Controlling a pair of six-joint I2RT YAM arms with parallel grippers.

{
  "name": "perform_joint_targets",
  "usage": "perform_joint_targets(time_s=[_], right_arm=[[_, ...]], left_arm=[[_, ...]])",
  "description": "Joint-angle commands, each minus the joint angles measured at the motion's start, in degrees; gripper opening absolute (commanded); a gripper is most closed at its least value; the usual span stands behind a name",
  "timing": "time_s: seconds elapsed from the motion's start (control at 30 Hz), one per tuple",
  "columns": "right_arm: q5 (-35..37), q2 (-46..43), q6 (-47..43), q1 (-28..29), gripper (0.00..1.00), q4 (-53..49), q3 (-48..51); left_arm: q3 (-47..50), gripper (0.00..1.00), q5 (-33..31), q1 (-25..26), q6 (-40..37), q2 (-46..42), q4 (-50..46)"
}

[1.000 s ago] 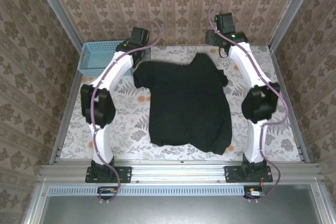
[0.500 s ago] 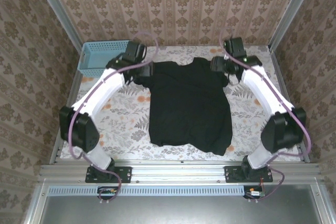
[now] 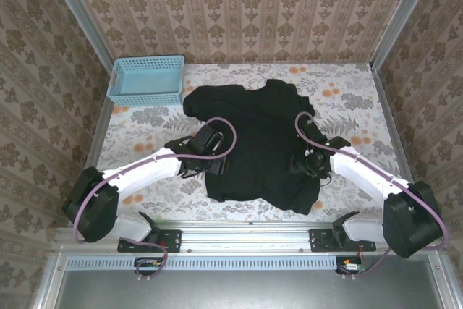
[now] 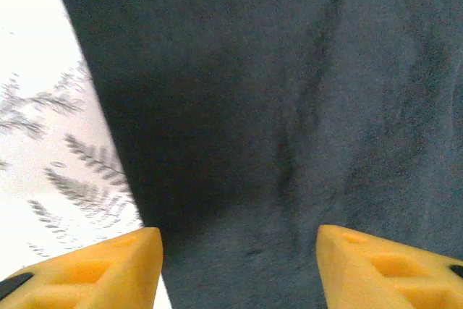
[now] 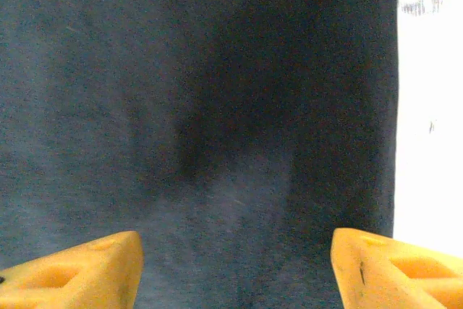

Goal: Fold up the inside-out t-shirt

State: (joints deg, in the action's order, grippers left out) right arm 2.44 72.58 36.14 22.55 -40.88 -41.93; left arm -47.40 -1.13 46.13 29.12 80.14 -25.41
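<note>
Inside-out t-shirt (image 3: 260,142), black, lies spread flat in the middle of the bench (image 3: 137,124). I see my left gripper (image 4: 239,273) above its left edge and my right gripper (image 5: 231,269) above its right edge, both spread wide, holding nothing.

Robot test cell dressed as home — damask wallpaper panels (image 3: 246,5) across top and both sides, floral tablecloth (image 3: 347,99) at centre (framed by aluminium rails (image 3: 246,235), bottom of frame) — lab rig, not lived-in room.
</note>
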Motion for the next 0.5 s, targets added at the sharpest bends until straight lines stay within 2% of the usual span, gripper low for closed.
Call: perform_joint_targets(time_s=[0.0,0.13,0.3,0.47], right_arm=[[-2.45,3.06,6.27,-0.28,0.69,5.02,2.32],[-4.13,12.8,5.69,-3.48,0.61,8.63,-1.62],[-6.49,22.42,2.13,-9.57,0.57,12.18,-10.51],[-7.74,32.98,-1.75,-12.65,0.56,11.39,-22.97]], left_arm=[[1.35,0.56,3.98,0.4,5.59,3.85,8.62],[-2.17,0.51,2.25,-0.67,5.35,10.62,8.53],[-6.6,0.43,4.07,-6.76,3.06,18.38,10.0],[-15.85,0.43,4.29,-12.57,-1.47,25.06,7.35]])
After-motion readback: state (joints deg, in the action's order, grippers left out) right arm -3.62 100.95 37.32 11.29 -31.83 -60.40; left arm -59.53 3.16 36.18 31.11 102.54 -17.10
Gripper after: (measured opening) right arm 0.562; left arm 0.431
